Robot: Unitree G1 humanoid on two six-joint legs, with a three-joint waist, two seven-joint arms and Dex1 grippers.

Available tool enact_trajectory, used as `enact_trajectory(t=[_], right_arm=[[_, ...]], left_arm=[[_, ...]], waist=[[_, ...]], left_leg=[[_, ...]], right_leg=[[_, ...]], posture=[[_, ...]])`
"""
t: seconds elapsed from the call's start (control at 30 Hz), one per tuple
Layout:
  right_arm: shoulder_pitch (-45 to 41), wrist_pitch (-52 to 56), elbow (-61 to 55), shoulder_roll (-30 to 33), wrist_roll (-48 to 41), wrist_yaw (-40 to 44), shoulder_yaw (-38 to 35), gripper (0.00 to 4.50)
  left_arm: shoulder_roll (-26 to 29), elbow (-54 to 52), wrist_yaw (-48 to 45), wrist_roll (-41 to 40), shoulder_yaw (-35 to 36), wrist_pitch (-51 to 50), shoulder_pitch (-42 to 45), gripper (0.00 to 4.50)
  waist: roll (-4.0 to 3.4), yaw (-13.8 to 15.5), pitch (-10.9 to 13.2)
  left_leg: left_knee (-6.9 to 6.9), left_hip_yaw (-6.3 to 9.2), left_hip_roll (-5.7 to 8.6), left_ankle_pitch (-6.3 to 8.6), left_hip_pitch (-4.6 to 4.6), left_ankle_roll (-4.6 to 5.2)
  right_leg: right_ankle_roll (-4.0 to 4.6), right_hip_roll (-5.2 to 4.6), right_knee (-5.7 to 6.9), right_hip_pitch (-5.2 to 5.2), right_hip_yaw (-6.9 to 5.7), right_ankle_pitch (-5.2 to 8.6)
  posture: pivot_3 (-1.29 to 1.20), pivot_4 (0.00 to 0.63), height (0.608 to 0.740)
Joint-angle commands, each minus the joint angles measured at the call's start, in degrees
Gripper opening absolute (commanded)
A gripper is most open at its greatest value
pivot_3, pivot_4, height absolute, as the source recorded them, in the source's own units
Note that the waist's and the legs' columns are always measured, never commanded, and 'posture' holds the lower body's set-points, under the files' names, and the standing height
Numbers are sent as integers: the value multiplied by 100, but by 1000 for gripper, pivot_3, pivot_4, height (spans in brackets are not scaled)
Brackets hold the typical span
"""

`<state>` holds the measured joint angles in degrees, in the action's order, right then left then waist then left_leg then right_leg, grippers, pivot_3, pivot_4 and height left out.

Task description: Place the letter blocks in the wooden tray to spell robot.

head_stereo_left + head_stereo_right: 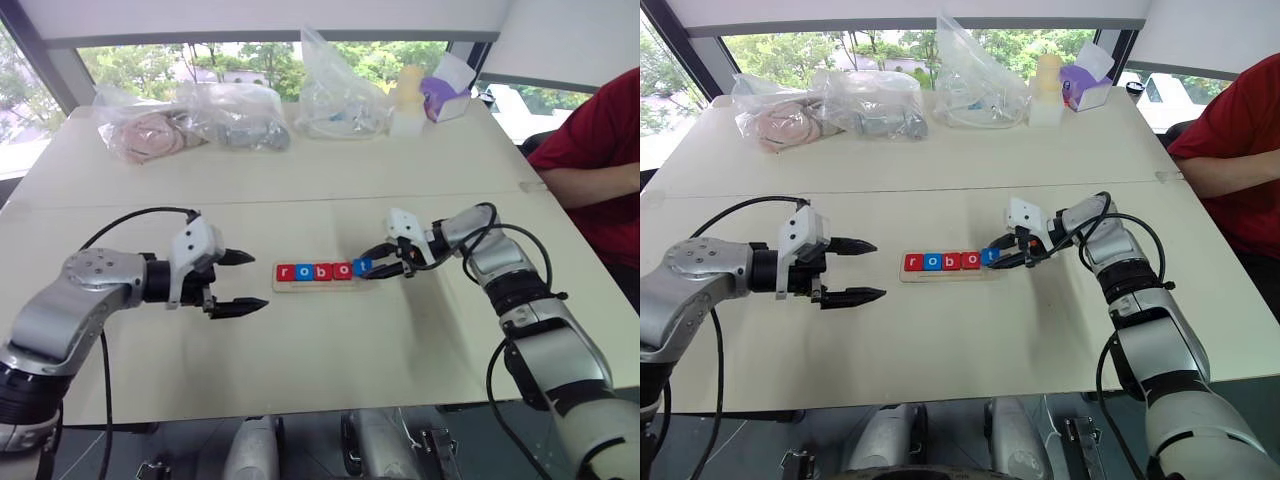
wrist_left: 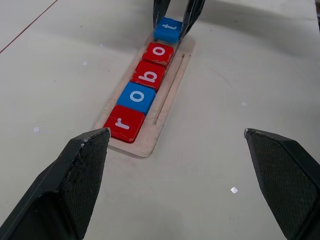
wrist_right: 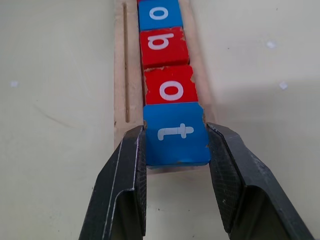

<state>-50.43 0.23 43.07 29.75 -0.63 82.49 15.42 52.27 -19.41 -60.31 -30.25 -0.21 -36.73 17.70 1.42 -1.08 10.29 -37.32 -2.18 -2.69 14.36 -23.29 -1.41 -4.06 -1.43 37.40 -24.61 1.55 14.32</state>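
Head view: tray (image 1: 322, 284) mid-table (image 1: 300, 350), four blocks (image 1: 314, 271) seated, right gripper (image 1: 377, 260) clamped on blue t (image 1: 362, 266) at the tray's right end. Left gripper (image 1: 240, 282) gaping wide, empty, just left of tray. Right wrist: t pinched between fingers (image 3: 227, 170), touching red o (image 3: 170, 91).

Letter blocks (image 1: 322, 271) in wooden tray (image 2: 167, 102), bags (image 1: 240, 115) behind

Person in red sleeve (image 1: 600, 160) cut off by right edge. Contents of clear plastic bags (image 1: 240, 115) at far table edge indistinct. Pale wooden tray (image 3: 120, 75) runs past wrist view's edge; red r tile (image 2: 124, 123) unseen there.
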Motion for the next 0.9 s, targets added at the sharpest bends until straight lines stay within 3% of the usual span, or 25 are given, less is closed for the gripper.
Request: enact_trajectory(t=[0.03,0.8,0.83,0.9], right_arm=[[-95,-174,-19,-25,50,1,-13,1141],[-89,-287,97,-290,170,-143,-57,1141],[-91,-268,97,-292,157,-144,-68,2168],[-97,-258,81,-291,145,-200,-100,3019]], left_arm=[[19,-116,-30,7,105,94,90,4500],[-84,-120,-2,149,25,142,68,4500],[-86,-117,-1,152,23,140,71,4500],[-91,-115,3,159,21,142,68,4500]], waist=[[0,-4,0],[0,-6,0],[0,-6,0],[0,-4,0]], left_leg=[[0,0,0,0,0,0],[0,0,0,0,1,0],[0,0,0,0,1,0],[0,0,0,0,1,0]], right_leg=[[0,0,0,0,0,0],[0,1,2,0,0,0],[0,0,2,0,0,0],[0,0,2,0,0,0]], posture=[[0,150,738],[0,150,738],[0,150,738],[0,150,738]])
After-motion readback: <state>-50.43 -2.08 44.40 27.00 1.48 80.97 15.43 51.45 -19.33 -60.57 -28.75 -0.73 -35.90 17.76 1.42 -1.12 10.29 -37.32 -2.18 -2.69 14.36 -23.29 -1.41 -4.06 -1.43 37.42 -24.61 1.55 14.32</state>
